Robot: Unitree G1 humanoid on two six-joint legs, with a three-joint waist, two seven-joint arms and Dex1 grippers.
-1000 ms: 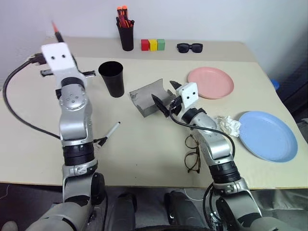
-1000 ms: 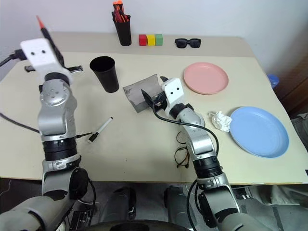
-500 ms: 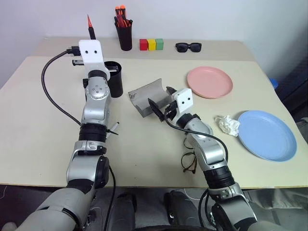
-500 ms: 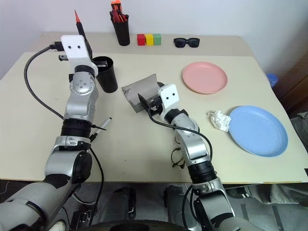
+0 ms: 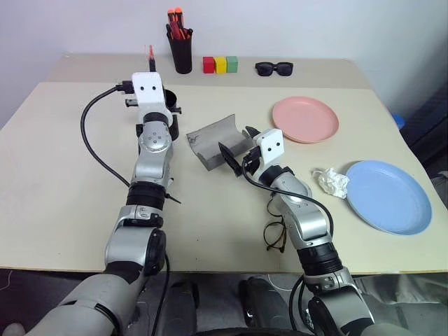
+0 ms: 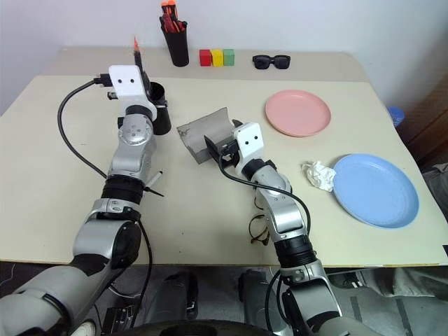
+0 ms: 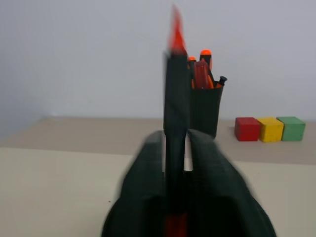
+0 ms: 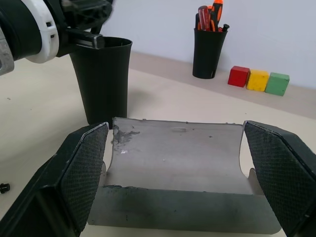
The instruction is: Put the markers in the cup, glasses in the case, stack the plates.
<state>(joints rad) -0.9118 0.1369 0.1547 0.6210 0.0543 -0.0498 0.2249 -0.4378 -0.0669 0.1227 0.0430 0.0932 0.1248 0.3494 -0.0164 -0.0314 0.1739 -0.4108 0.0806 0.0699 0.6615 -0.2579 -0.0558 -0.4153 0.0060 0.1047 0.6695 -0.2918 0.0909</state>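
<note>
- Your left hand [image 7: 175,163] was up over the black cup [image 8: 101,79], fingers [image 7: 145,173] closed on the black marker with the red tip [image 7: 175,94], which stood upright with the red end pointing up. The cup sat near the back left of the surface [image 5: 63,161].
- Your right hand [image 8: 175,182] was spread wide open with nothing in it, hovering just in front of the grey case [image 5: 217,140], which lay open between the cup and the pink plate [image 5: 306,119].
- The white marker with the black cap [image 6: 155,178] lay flat on the surface beside your left forearm, well short of the cup.
- The glasses [image 5: 276,234] sat near the front edge, partly tucked under your right arm, apart from the case.
- The blue plate [image 5: 388,196] was off on the right side, well apart from the pink one, so no stack there. A crumpled white wad [image 5: 330,182] lay just beside the blue plate.
- Along the back you had the pen holder with orange-capped pens [image 5: 183,45], the red, yellow and green blocks [image 5: 222,65], and the black sunglasses [image 5: 274,68].
</note>
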